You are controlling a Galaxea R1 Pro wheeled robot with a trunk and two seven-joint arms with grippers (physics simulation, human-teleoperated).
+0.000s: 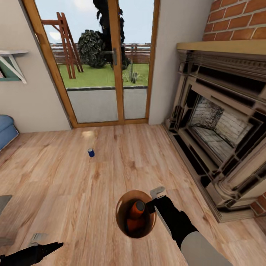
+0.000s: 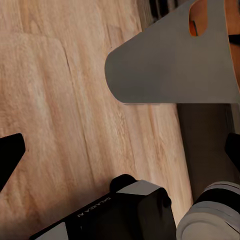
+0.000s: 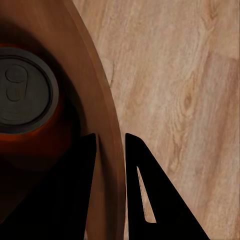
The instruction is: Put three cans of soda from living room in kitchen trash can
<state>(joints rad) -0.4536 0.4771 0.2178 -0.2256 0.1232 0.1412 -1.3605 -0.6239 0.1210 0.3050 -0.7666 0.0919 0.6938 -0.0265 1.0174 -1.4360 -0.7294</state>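
The tash can (image 1: 119, 218) hangs just above the light wood floor of the living room, its copper-brown inside facing up. My right gripper (image 1: 152, 202) is shut on its rim, one finger inside and one outside the wall (image 3: 107, 125). An orange can of soda (image 1: 136, 212) with a grey metal top (image 3: 22, 95) stands inside; more orange shows below it, and I cannot tell how many cans are there. My left gripper (image 1: 55, 245) hovers low beside the bin, its fingers spread wide and empty. The bin's pale grey outside (image 2: 170, 65) shows in the left wrist view.
A small blue cylinder (image 1: 91, 152) stands on the floor ahead. The red-brick fireplace (image 1: 221, 129) runs along the right. A wood-framed glass door (image 1: 107, 74) to the garden is straight ahead. A blue seat (image 1: 5, 129) sits at the far left.
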